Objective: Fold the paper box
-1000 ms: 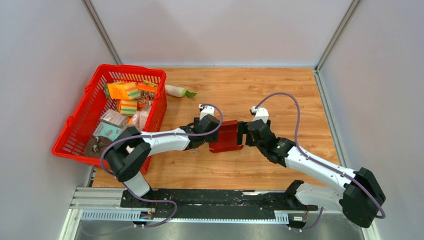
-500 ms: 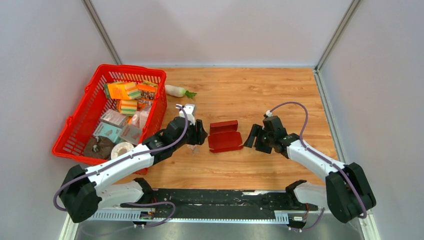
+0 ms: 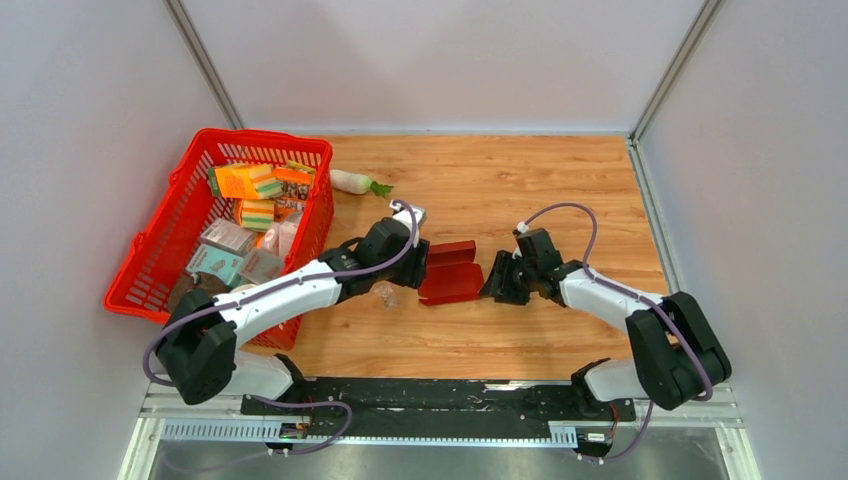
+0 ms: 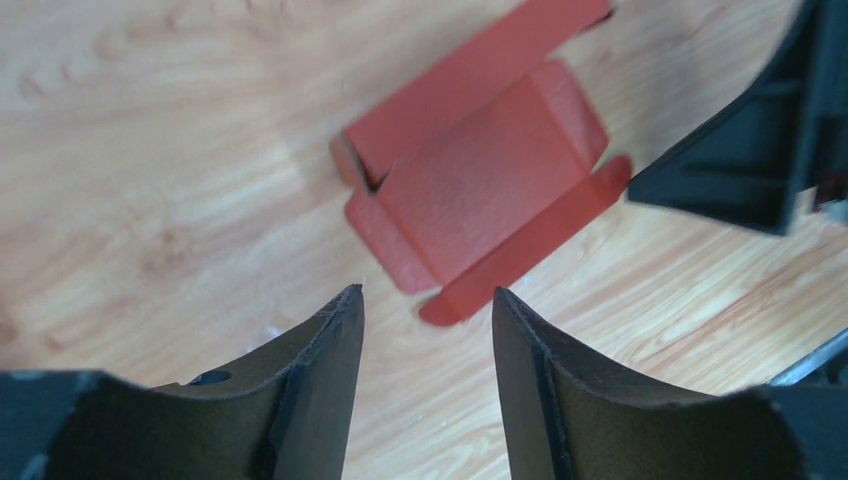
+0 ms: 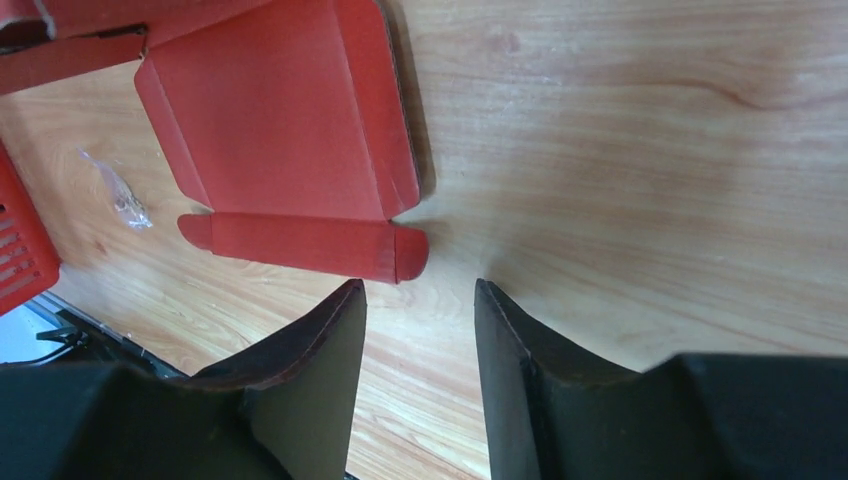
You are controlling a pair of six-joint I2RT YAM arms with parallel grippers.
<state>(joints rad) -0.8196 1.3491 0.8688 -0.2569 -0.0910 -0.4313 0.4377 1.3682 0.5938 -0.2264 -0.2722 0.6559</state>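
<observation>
Only overhead: packets (image 3: 245,180) in basket (image 3: 262,138) | wrists: paper box (image 4: 480,190), flaps splayed

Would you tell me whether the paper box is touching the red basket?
Apart. The top view shows bare wooden table between the paper box and the red basket.

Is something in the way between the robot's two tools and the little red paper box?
Nothing visible. The paper box lies on the wood between the left tool and the right tool, and only bare table shows in each gap. A small clear scrap lies aside, out of the path.
</observation>
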